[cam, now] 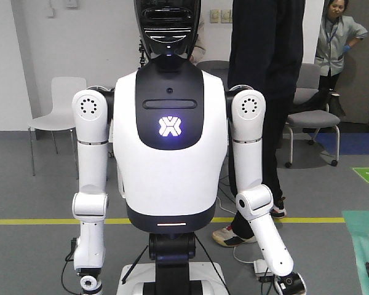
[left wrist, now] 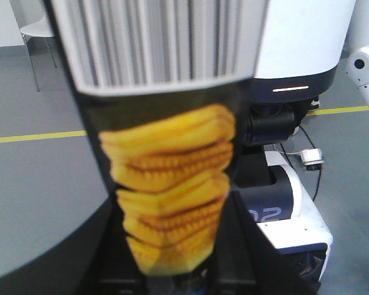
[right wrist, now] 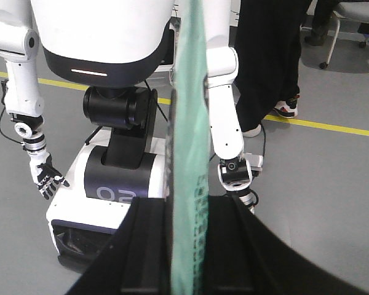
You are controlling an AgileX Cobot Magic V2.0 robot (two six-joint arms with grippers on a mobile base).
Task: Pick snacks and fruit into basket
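Mid-carry, it seems: the right end effector (right wrist: pixel 189 249) clamps the mint-green pouch (right wrist: pixel 192 123), the left end effector (left wrist: pixel 172 273) a biscuit pack (left wrist: pixel 169 184); next needs the basket, unseen here.

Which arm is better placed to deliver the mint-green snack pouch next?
Right: the right gripper is shut on the mint-green flat pouch, seen edge-on. The left gripper holds a black biscuit-print pack.

the mint-green pouch (right wrist: pixel 192 123) looks smooth plastic film, the dark biscuit packet (left wrist: pixel 172 203) glossy.
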